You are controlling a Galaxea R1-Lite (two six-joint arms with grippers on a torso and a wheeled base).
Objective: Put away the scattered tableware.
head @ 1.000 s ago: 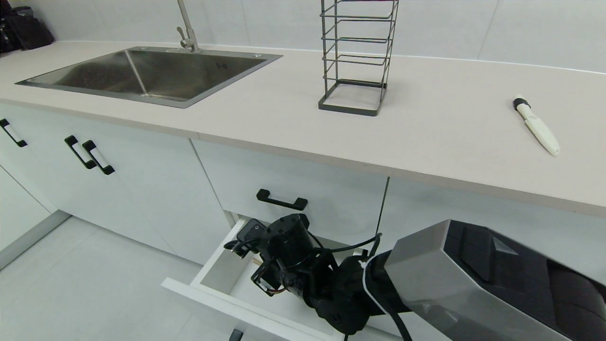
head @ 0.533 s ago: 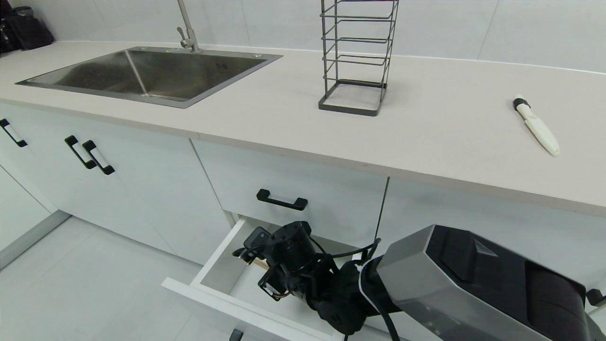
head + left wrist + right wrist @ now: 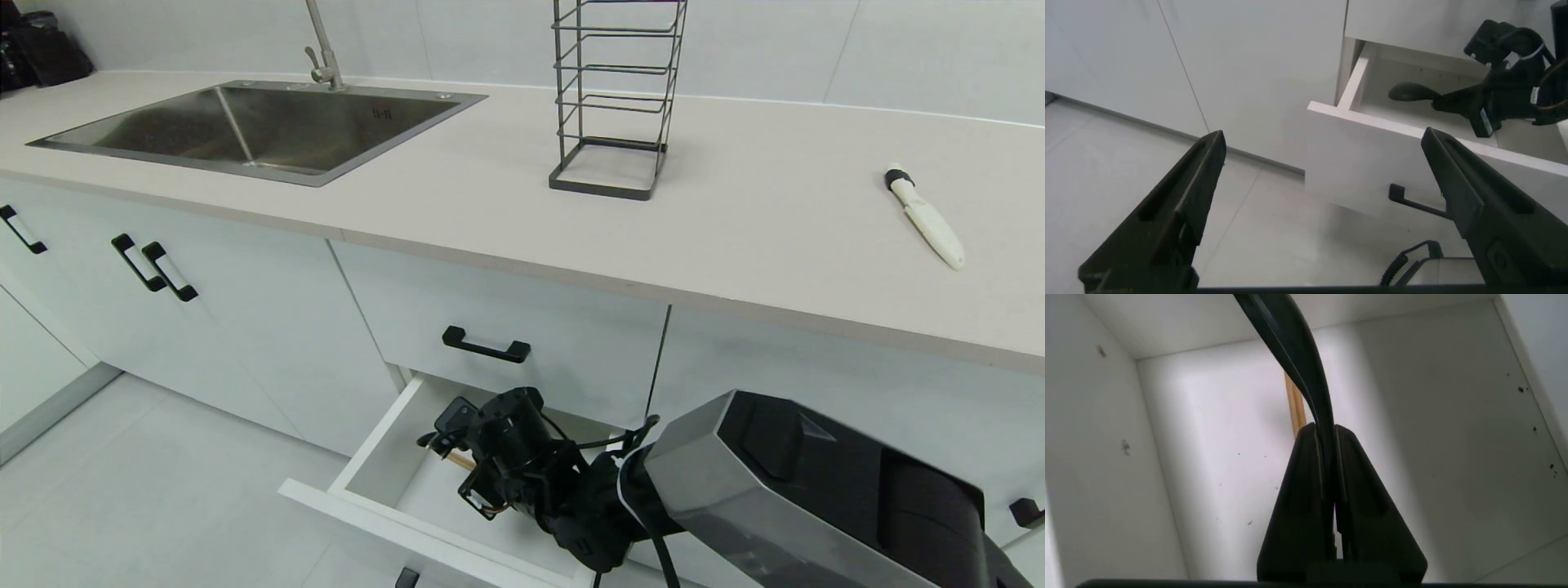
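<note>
The lower drawer under the counter stands pulled out. My right gripper is down inside it, shut on the handle of a black spoon-like utensil. From the left wrist view the utensil's rounded head lies low over the drawer floor, with the right gripper behind it. Wooden chopsticks lie on the drawer floor under the utensil. A white knife with a black end lies on the counter at the far right. My left gripper hangs open in front of the drawer front, holding nothing.
A wire rack stands mid-counter and a steel sink with a tap sits at the left. A shut drawer with a black handle is just above the open one. Cabinet doors line the left; the floor below is bare.
My right gripper has shifted a little to the right and lower into the drawer, still holding the black utensil. Nothing on the counter has moved.
</note>
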